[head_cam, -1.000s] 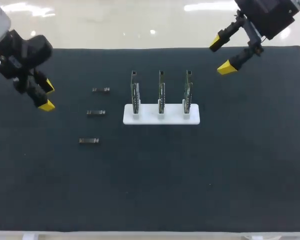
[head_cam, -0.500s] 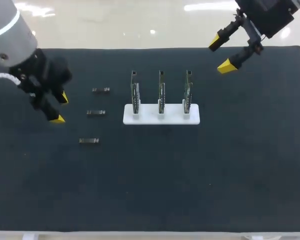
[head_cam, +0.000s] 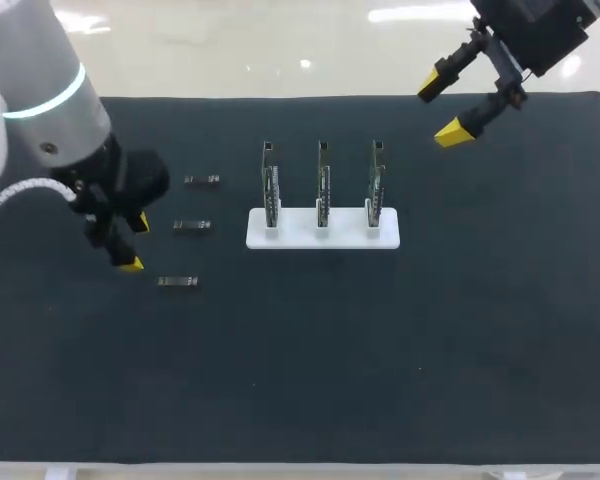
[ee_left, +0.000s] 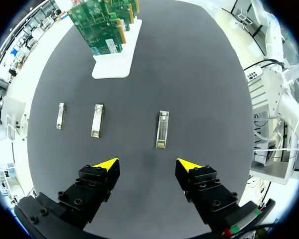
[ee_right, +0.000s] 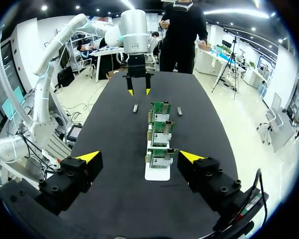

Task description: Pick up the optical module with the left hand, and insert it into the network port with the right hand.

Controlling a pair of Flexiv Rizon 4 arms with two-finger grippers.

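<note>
Left gripper (head_cam: 135,243): low over the left part of the black mat (head_cam: 380,350); jaws released, the yellow tips apart with nothing between them; its arm comes in from the left rear corner

Front optical module (head_cam: 178,282): lying flat on the mat, just ahead of the left gripper (ee_left: 147,164); in the left wrist view it (ee_left: 162,129) lines up with the gap between the fingers, nearer the right one; untouched

Middle optical module (head_cam: 192,226): flat on the mat, beside the front one and apart from it; also free (ee_left: 97,120)

Far optical module (head_cam: 202,180): last in the same row, toward the table's far edge (ee_left: 60,115)

White stand (head_cam: 323,238): mid-table, to the right of the modules and well apart from them; holds three green circuit boards (head_cam: 323,190) upright in a row; the ports on them are too small to make out

Right gripper (head_cam: 443,108): raised over the far right corner of the mat, well away from the stand; jaws spread wide, empty (ee_right: 139,157); the boards (ee_right: 159,142) stand ahead of it
</note>
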